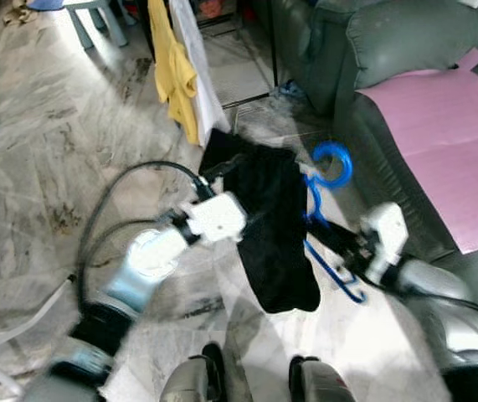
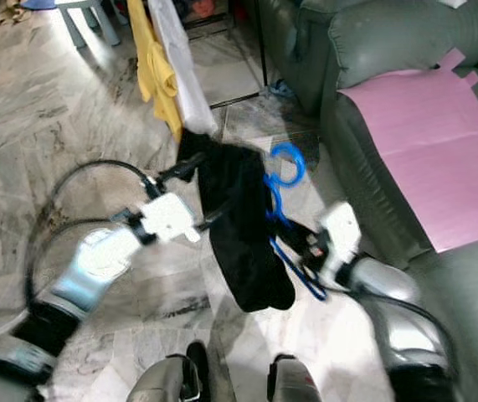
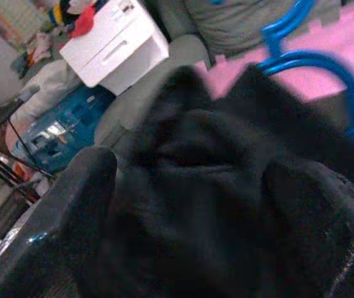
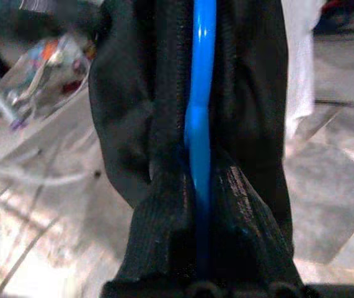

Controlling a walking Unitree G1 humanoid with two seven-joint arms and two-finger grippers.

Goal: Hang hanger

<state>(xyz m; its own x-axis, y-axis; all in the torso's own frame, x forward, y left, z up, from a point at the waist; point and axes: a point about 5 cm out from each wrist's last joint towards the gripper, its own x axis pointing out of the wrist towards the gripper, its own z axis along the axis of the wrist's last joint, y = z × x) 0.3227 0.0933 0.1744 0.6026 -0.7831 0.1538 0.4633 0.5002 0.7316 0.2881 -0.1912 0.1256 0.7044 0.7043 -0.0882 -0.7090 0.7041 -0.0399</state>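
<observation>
The right claw (image 4: 201, 248) is pressed together on the bar of the blue hanger (image 1: 329, 167), the plastic being pinched between its two black fingers (image 4: 164, 236). The left claw (image 3: 189, 205) is seen with its fingers (image 3: 71, 217) spread either side of a bunched black garment (image 1: 272, 234); whether the cloth is truly gripped cannot be told. In the head views the left claw sits at about 9 o'clock of the garment, the right at about 4 o'clock.

The garment is only partly on the hanger and held above the marble floor (image 1: 46, 167), the hanger's hook standing free at about 1 o'clock of the garment. A drying rack (image 1: 159, 21) carrying a yellow shirt (image 1: 172, 67) and a white cloth (image 1: 201, 75) stands at 11 o'clock, well apart. A grey sofa (image 1: 406, 42) with a pink sheet (image 1: 448, 142) lies at 2 o'clock.

Progress is judged partial: the hanger is in hand, but the garment is not yet fully on it and the hook is not yet set on any rail. The rest of the loading, the approach and hooking remain.

No brand, label or legible writing is found; the pictures are blurred.
</observation>
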